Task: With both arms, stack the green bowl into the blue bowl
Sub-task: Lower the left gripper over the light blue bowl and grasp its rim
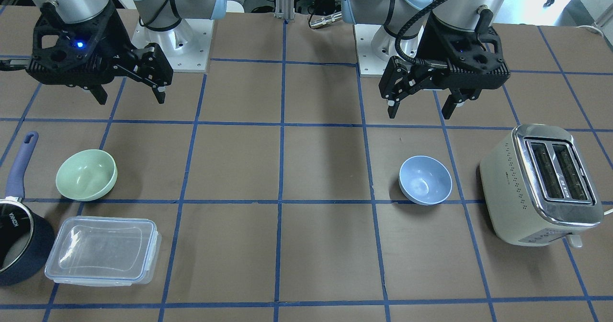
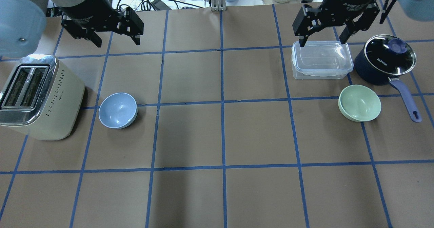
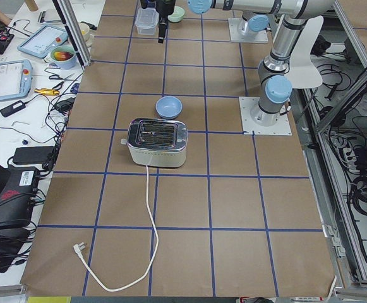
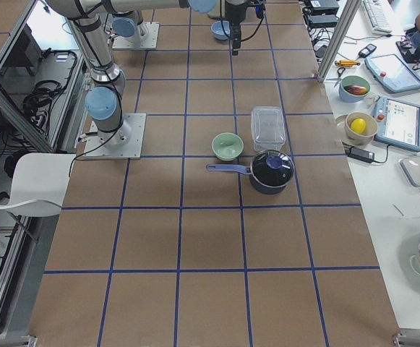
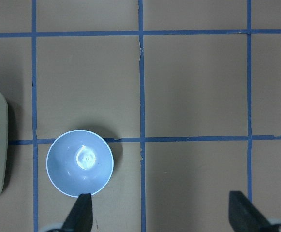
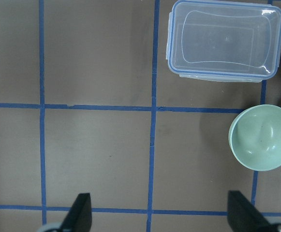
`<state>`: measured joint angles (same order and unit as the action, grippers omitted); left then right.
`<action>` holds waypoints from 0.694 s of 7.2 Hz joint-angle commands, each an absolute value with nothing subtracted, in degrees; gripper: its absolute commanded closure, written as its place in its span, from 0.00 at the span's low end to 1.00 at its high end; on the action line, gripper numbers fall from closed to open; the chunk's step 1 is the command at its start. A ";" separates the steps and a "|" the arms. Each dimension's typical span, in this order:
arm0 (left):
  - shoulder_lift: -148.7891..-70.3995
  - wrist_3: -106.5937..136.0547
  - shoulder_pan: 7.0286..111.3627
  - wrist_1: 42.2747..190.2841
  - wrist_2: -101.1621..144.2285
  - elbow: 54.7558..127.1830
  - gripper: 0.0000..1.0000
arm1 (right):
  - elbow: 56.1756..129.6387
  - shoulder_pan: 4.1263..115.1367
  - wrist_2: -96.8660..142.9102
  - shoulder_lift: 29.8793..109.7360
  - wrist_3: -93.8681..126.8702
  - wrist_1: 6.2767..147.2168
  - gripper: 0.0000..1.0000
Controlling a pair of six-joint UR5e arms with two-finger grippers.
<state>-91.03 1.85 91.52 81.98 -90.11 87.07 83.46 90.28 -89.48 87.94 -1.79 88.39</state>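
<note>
One wide table [image 1: 325, 264] carries everything, and the two bowls lie well apart on it. Neither is lifted yet, so the step in hand seems to be the first reach.

On the robot's left side the toaster [image 1: 541, 185] stands near the blue bowl [image 1: 425, 179], with a gap between them. On the right side the dark saucepan [image 1: 19, 245] and the clear lidded container [image 1: 103, 250] sit near the green bowl [image 1: 86, 175], and the pan's handle points past it. Both bowls are upright and empty.

For a good reach, the right gripper [image 1: 130, 100] should probably come down on the part of the green rim that faces away from the handle and the container. One finger goes inside and one outside, and the pinch must be firm because the glossy wall may slip. The left gripper [image 1: 420, 113] can likely steady the blue bowl at the rim side away from the toaster, so that the bowl does not slide when the green one is lowered in.

At this moment the right gripper hangs above the table, nearer the robot's base than its bowl. Its jaws are wide apart, and it holds and touches nothing. The left gripper is the same: spread wide, empty, with the blue bowl just ahead of one fingertip in its wrist view.
</note>
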 commanded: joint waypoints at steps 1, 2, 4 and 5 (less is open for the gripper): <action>-90.62 1.67 91.50 83.48 -90.26 88.32 0.00 | 83.15 90.35 -89.91 87.98 -1.76 88.07 0.00; -92.09 1.32 90.28 84.98 -90.09 90.77 0.00 | 83.14 90.35 -89.91 87.98 -1.67 87.98 0.00; -94.56 1.24 87.64 72.95 -90.09 103.55 0.00 | 83.06 90.44 -89.74 87.89 -1.67 88.07 0.00; -96.05 1.23 87.45 64.60 -90.09 109.63 0.00 | 83.06 90.44 -89.82 87.89 -1.67 88.07 0.00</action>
<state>-94.29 1.38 88.21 74.07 -90.09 102.06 83.09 90.40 -89.80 87.90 -1.67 88.06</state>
